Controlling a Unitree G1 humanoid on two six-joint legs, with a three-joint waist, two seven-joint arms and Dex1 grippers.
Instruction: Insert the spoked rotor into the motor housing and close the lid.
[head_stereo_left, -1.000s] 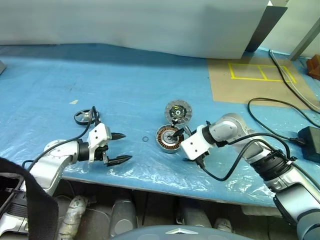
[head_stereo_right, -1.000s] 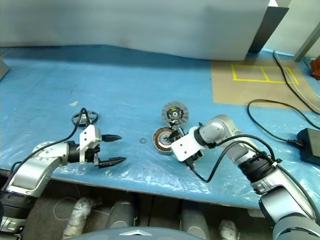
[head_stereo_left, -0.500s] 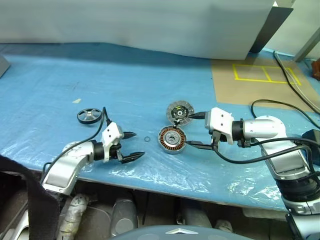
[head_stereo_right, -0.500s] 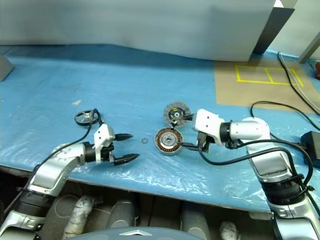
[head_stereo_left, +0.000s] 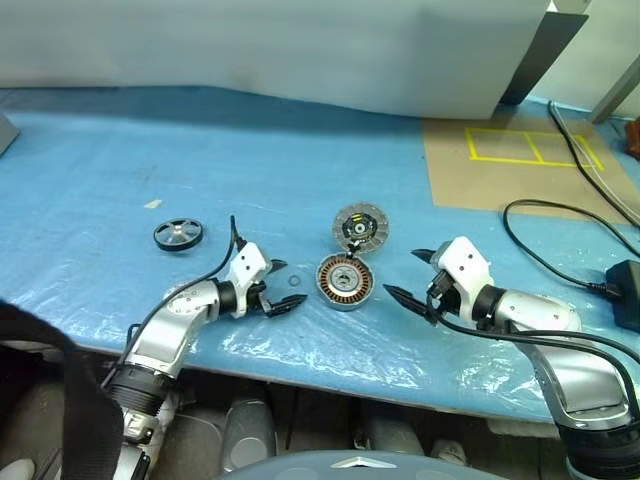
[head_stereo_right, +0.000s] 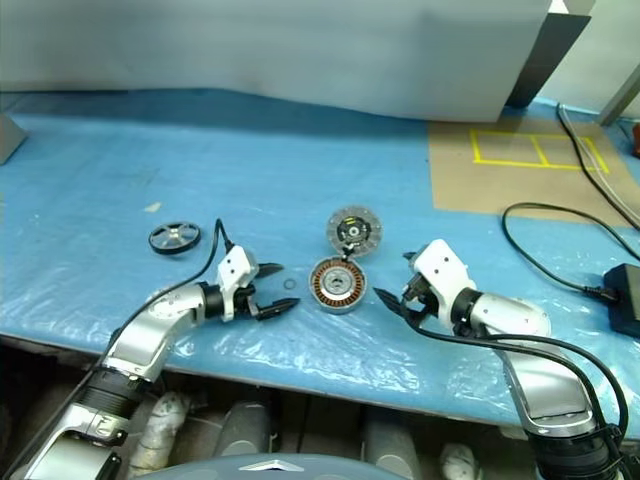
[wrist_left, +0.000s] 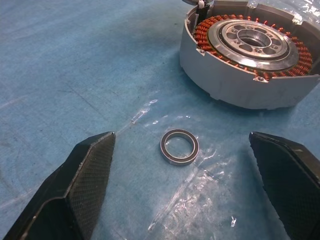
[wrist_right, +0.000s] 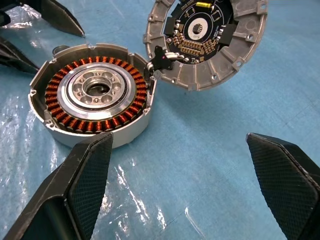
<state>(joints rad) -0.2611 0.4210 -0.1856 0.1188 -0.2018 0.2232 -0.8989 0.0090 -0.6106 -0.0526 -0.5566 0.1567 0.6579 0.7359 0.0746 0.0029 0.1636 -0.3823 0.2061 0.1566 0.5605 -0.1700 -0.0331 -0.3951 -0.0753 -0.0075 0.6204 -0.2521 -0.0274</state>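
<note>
Spoked rotor (head_stereo_left: 178, 234): flat wheel, black ring, silver spokes and hub, lying on the blue-covered bench (head_stereo_left: 90, 160), well apart from the housing at about its 10 o'clock. Judged light, rigid and low-profile; the smooth ring may slip, so pinch across the rim or hook a spoke, and lift it level.

Left end effector (head_stereo_left: 283, 290): released, fingers spread wide, holding nothing, hovering low between rotor and housing.

Small dark ring (wrist_left: 179, 146): loose on the bench between the left fingertips, just beside the housing at its 9 o'clock. Thin, probably easy to nudge away.

Motor housing (head_stereo_left: 345, 280): grey puck, open, copper windings around a silver centre. Judged heavy for its size and stiff; windings are delicate, so grip the outer wall only.

Lid (head_stereo_left: 359, 225): segmented grey disc, dark centre with yellow mark, tilted open at the housing's 12 o'clock, joined at the edge. Push on the rim and keep off the circuit face.

Right end effector (head_stereo_left: 417, 277): released, empty, near the housing at its 3 o'clock.
</note>
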